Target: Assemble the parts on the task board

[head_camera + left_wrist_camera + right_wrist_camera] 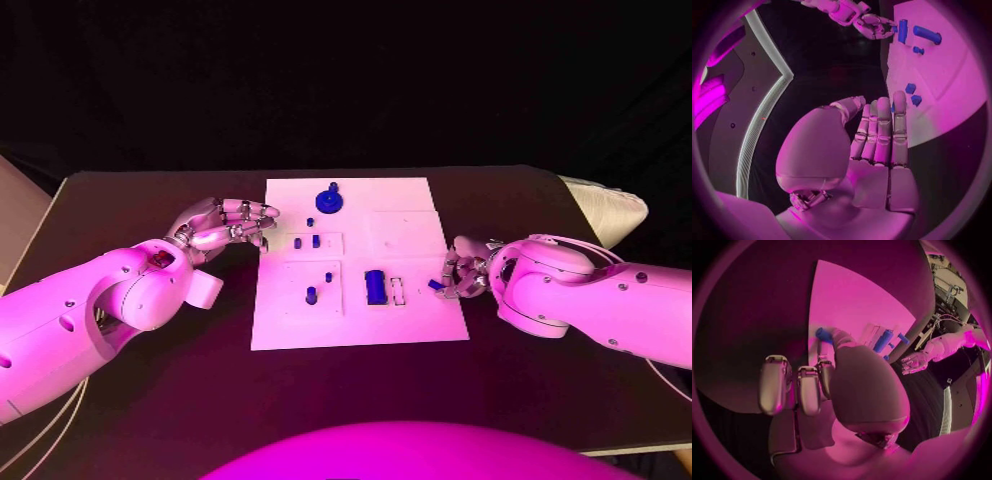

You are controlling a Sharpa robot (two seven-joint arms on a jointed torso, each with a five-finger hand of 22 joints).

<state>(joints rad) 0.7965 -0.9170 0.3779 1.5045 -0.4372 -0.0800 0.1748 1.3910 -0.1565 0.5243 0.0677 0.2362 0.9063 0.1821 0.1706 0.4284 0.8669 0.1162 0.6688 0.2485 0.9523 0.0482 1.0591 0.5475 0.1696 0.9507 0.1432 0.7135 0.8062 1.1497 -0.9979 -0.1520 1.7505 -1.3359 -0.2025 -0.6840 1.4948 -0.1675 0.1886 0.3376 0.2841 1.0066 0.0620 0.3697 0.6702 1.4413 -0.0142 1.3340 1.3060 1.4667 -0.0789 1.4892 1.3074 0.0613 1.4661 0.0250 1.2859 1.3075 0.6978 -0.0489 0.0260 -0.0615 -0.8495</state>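
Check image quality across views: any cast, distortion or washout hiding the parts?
Head view: magenta light, task board bright, blue parts still distinct. Left wrist view: fisheye bends the board's edges; left hand covers part of it. Right wrist view: right hand hides much of the board.

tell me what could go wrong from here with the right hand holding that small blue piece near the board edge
The right hand holds a small blue part near the task board's edge; a nudge could push it onto the table. The larger blue block stands close by and could get knocked.
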